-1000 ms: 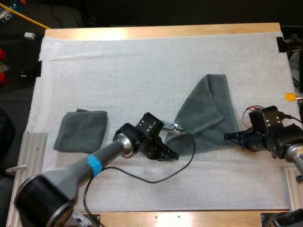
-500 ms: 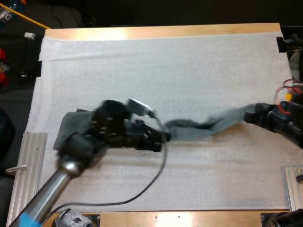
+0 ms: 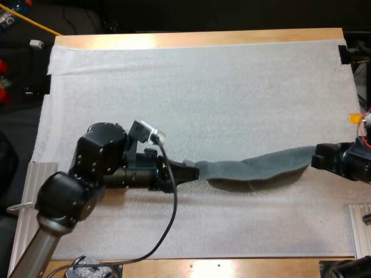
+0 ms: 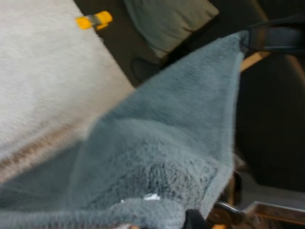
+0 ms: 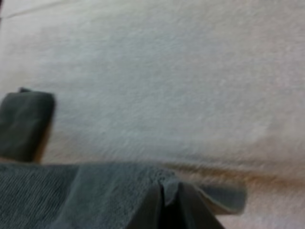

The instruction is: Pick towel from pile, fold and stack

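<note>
Toward the left edge of the wooden worktop, a small folded dark grey-green towel lies flat on the white foam mat. Moving along, the left end effector is pinched tight on the left end of a second dark grey-green towel, in the mat's front half. That towel runs as a long, sagging band between the arms. At the worktop's right edge, the right end effector is clamped on its other end.

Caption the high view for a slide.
A grey-green towel stretched between the left gripper and the right gripper over the white mat.
</note>
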`<state>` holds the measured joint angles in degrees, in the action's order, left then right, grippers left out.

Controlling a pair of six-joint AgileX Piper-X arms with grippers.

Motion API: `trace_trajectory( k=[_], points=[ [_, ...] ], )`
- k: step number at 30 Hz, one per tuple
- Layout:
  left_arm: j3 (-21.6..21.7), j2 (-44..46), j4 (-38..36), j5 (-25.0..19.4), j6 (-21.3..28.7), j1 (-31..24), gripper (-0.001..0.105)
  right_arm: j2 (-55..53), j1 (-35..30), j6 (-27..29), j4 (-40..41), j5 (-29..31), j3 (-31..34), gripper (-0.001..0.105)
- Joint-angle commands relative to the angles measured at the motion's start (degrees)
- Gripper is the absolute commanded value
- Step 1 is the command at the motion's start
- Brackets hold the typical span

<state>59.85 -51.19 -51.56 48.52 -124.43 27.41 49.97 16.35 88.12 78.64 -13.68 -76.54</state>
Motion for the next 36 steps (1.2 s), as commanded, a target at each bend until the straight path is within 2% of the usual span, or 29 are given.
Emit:
trace_trajectory(
  k=[1,9,13,18,21,24,29,36],
  points=[
    [0.82,1.24,-0.89,1.07,-0.42,0.22,0.0,-0.8,-0.01,0.45,1.59,-2.19,-1.15,0.0],
    [1.31,6.54,-6.07,1.34,-1.37,0.22,0.0,-2.82,-0.01,-0.56,7.17,-5.86,-3.22,0.0],
    [1.31,7.27,-9.72,0.8,0.74,0.22,0.0,-3.02,-0.01,-3.57,7.7,-8.79,-3.22,0.0],
    [-0.01,5.7,-10.69,-7.5,4.91,0.18,0.0,-1.88,-0.01,-5.53,7.64,-9.7,-1.93,0.0],
    [-2.47,2.94,-8.74,-10.7,6.08,-0.12,0.0,0.14,-0.01,-5.79,6.23,-9.7,2.34,0.0],
    [-5.69,-1.43,-3.61,-11.55,6.22,-0.11,0.0,2.96,-0.01,-6.39,0.56,-9.67,7.41,0.0],
    [-8.92,-11.1,4.25,-15.12,6.44,-3.27,0.0,10.43,-0.01,-8.01,-15.56,-6.49,14.33,0.0],
    [-8.91,-21.84,17.27,-11.68,5.34,-9.77,0.0,24.17,-0.01,-13.75,-31.86,-4.9,15.95,0.0]
  ],
)
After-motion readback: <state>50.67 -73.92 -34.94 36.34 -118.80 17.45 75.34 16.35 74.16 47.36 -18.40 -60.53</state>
